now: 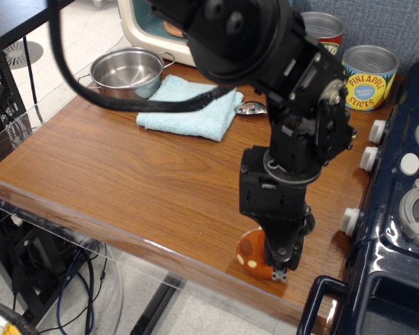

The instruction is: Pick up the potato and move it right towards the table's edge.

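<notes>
The potato [252, 255], an orange-brown rounded toy with cream spots, sits low at the front edge of the brown wood-grain table [126, 181]. My gripper [276, 264] is shut on the potato, its black fingers reaching down over the toy's right side. The black arm rises behind it and covers the middle-right of the table. I cannot tell whether the potato touches the tabletop.
A light blue cloth [188, 110] and a steel pot [127, 72] lie at the back left. A pineapple can [369, 77] and a partly hidden tomato can [322, 29] stand at the back. A dark blue toy stove [398, 202] borders the right side. A spoon's bowl [251, 107] peeks out behind the arm.
</notes>
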